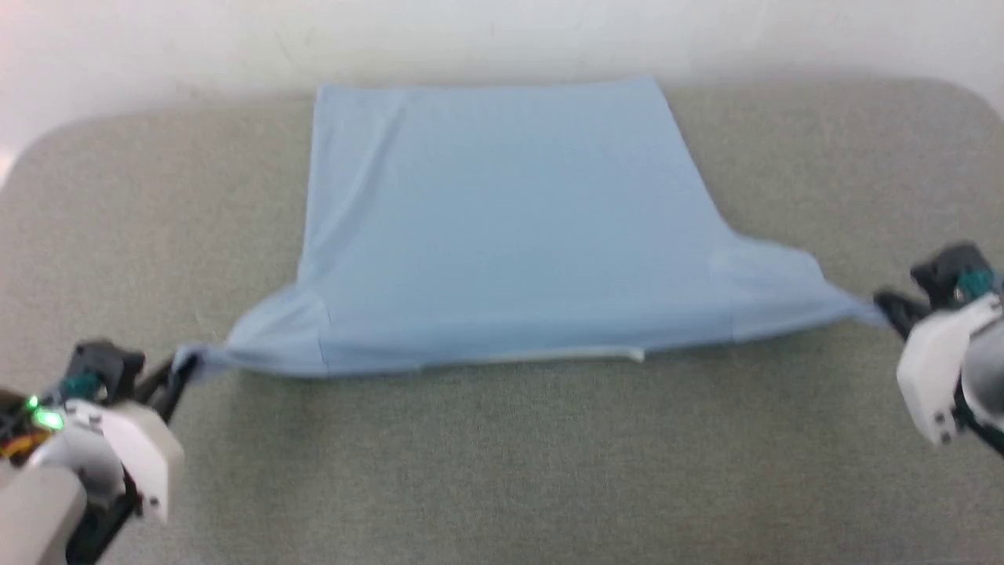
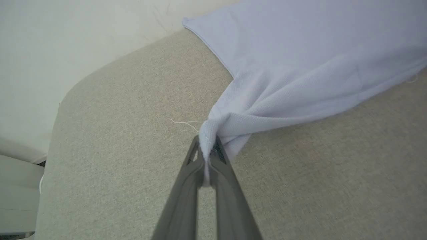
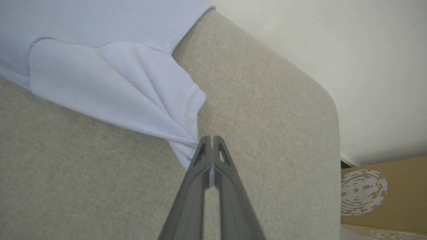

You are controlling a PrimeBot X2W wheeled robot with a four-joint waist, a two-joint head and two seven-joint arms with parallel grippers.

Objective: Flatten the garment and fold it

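Blue garment (image 1: 502,235) lies only partly on the grey worktop (image 1: 502,471), near edge and sleeves held up, left hand (image 1: 182,367) and right hand (image 1: 886,308) each pinched tight on a sleeve end (fabric taut between them).

grey fabric-covered table (image 1: 502,471) against a pale wall (image 1: 157,39); printed cardboard box (image 3: 383,190) past its edge.

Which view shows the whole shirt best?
Head view: whole garment, spread, sleeves stretched sideways. Left wrist view: one sleeve tip pinched in the left gripper. Right wrist view: the other, in the right gripper.
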